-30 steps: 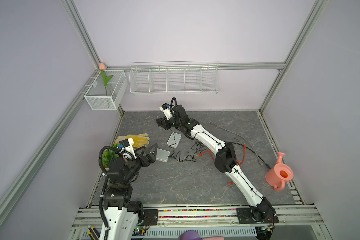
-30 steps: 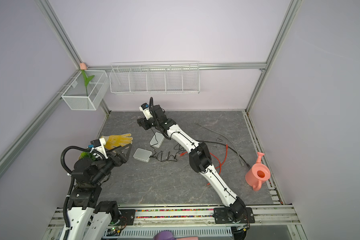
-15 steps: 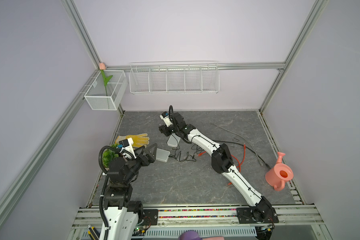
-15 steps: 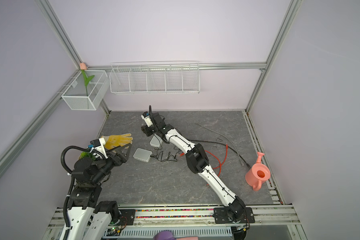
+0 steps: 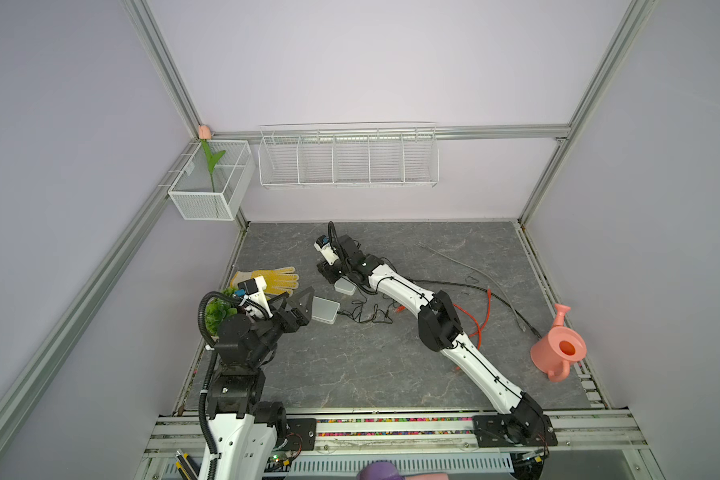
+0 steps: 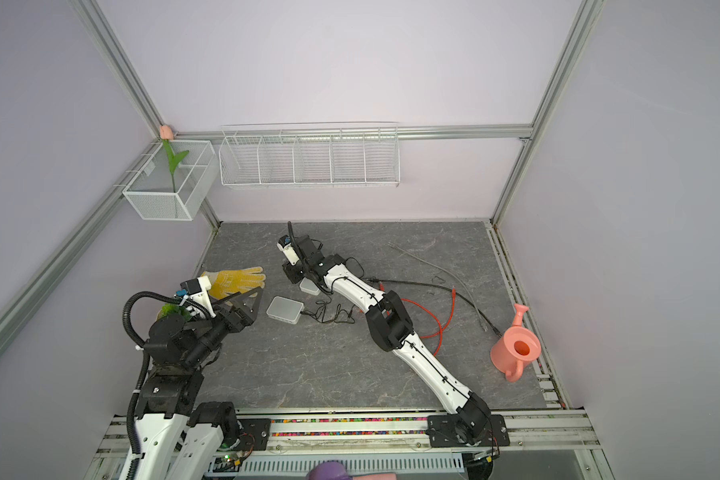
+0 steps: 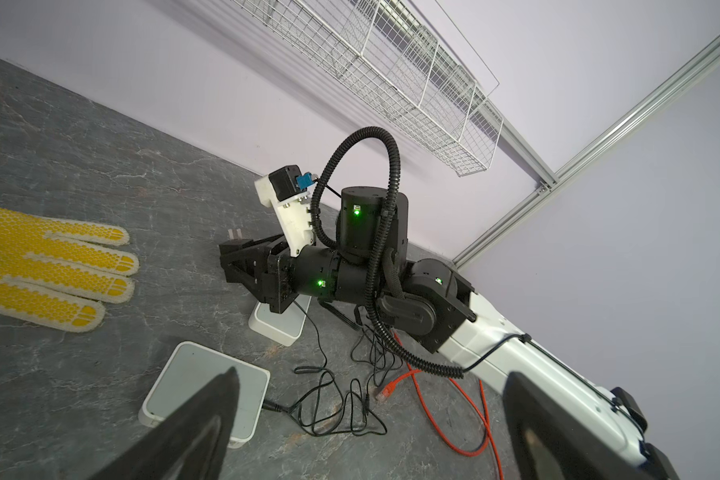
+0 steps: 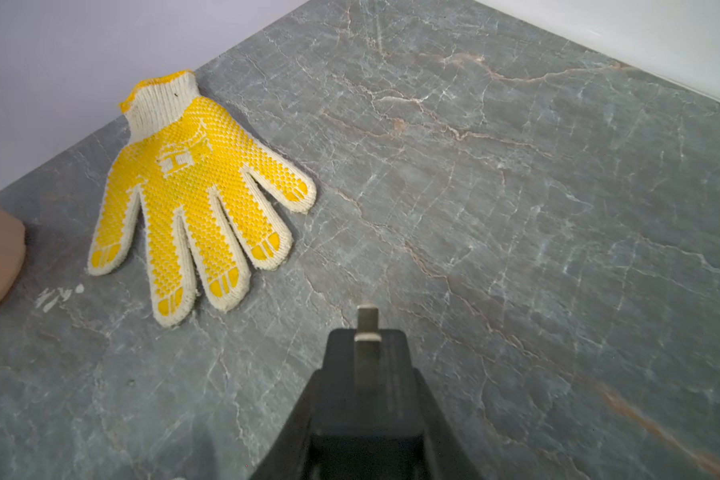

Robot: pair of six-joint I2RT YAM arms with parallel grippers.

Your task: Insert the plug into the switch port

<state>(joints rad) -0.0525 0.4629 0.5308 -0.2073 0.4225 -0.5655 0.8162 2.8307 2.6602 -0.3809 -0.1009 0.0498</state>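
A flat white switch (image 5: 325,309) (image 6: 284,309) (image 7: 192,374) lies on the grey floor, and a thin black lead enters its side. My left gripper (image 5: 298,299) (image 6: 246,303) (image 7: 371,436) hovers open just left of it, empty. My right gripper (image 5: 328,272) (image 6: 294,272) (image 7: 231,253) (image 8: 366,345) is shut on a black power adapter (image 8: 366,374) whose metal prongs (image 7: 235,235) stick out past the fingertips, low over a smaller white box (image 5: 344,286) (image 7: 277,326). The orange cable's plug (image 7: 385,388) (image 5: 399,309) lies loose by the tangled black lead. The switch ports are hidden.
A yellow dotted glove (image 5: 279,278) (image 8: 192,195) lies left of the right gripper. Orange cable loops (image 6: 433,316) and a grey cable (image 5: 487,278) run under and right of the right arm. A pink watering can (image 5: 558,349) stands far right, a green plant (image 5: 217,311) at the left wall.
The right gripper, with the adapter in it, has come down and forward from the back of the floor to just above the smaller white box. The left arm has not moved.
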